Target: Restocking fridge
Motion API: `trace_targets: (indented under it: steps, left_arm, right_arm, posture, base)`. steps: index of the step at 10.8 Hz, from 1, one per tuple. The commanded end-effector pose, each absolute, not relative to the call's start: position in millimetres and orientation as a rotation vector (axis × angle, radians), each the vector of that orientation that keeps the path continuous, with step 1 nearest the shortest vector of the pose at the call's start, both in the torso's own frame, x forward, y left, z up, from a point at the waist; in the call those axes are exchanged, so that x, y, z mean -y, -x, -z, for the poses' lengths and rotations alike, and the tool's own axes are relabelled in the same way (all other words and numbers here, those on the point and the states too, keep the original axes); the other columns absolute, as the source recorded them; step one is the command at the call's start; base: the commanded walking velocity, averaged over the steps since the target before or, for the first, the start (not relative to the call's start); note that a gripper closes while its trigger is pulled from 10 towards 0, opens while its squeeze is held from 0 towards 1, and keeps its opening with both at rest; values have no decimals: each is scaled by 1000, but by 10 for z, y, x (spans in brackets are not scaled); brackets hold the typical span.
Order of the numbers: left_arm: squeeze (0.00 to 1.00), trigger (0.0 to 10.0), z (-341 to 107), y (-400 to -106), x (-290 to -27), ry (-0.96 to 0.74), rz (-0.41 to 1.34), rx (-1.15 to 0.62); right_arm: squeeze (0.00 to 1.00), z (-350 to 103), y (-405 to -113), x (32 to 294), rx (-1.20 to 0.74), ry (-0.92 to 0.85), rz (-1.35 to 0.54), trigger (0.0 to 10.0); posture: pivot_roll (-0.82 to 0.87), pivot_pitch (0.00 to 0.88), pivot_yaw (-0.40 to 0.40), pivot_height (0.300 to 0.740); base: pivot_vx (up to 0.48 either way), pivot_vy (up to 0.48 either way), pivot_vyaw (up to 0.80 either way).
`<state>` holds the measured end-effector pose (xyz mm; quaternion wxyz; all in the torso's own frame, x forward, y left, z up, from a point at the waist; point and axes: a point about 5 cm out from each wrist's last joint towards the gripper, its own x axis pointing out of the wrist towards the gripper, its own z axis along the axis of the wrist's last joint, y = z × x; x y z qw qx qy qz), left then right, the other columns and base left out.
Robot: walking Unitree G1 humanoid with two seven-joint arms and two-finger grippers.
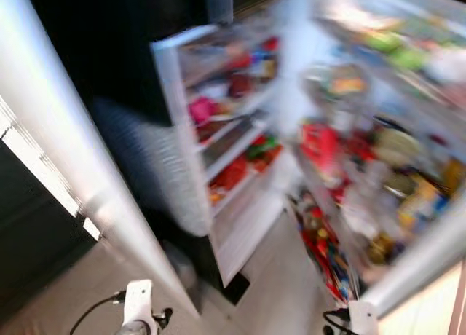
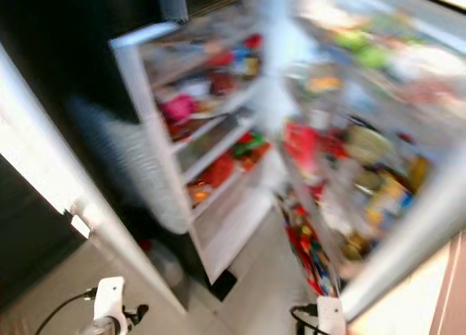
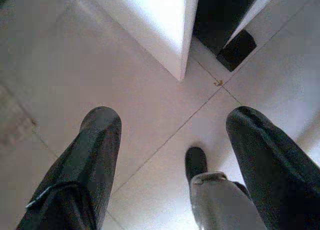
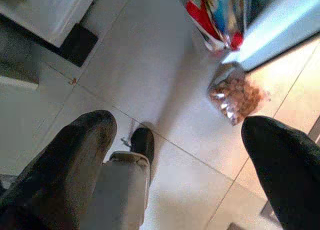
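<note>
The fridge (image 1: 233,124) stands open ahead of me, blurred, its inner shelves packed with red, pink and green items. Its right door (image 1: 378,167) swings out on my right, with racks full of colourful packets and jars. A white panel stands on my left. My left gripper (image 3: 175,120) hangs open over the pale floor tiles, holding nothing. My right gripper (image 4: 180,125) is also open and points down at the floor. A clear bag of brown snacks (image 4: 235,92) lies on the tiles by the right door's foot.
A red printed packet (image 4: 215,15) sits low at the right door. A black block (image 4: 77,42) lies on the floor at the fridge's base. Something grey with a black tip (image 3: 196,162) shows between the left fingers. Open floor tiles stretch between the white panel and the right door.
</note>
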<state>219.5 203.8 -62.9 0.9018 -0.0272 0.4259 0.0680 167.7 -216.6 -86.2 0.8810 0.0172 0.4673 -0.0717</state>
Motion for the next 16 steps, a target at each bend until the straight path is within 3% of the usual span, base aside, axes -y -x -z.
trace_targets:
  steps: [1,5,8,9,10,12,16]
  left_arm:
    - [0,10000,633,-2181,-2073,53,-155,-888]
    - [0,10000,634,-2181,-2070,63,-163,-888]
    - [0,10000,634,-2180,-2075,63,-163,-889]
    - [0,10000,634,-2180,-2076,63,-164,-890]
    - [0,10000,633,-2181,-2078,65,-166,-890]
    - [0,10000,633,-2180,-2079,65,-165,-889]
    - [0,10000,631,-2179,-2092,65,-171,-887]
  right_arm:
    - [0,859,-1684,2164,-969,-42,162,10000]
    - [0,849,-1693,2181,-952,-25,187,10000]
    - [0,789,-1673,2290,-828,30,489,10000]
    - [0,697,-1732,2398,-759,113,629,10000]
    - [0,409,-2001,2772,-641,149,800,10000]
    - [0,194,-1919,3257,-569,121,1049,10000]
    - [0,-306,-2193,3628,-332,114,1144,10000]
  posture:
    - [22,0,69,740]
    - [26,0,70,740]
    - [26,0,70,740]
    - [22,0,71,740]
    - [21,0,71,740]
    - [21,0,71,740]
    - [19,0,76,740]
  base:
    - [0,0,-781]
    - [0,0,-559]
    - [0,0,0]
    - [0,0,0]
    - [0,0,0]
    - [0,0,0]
    - [0,0,0]
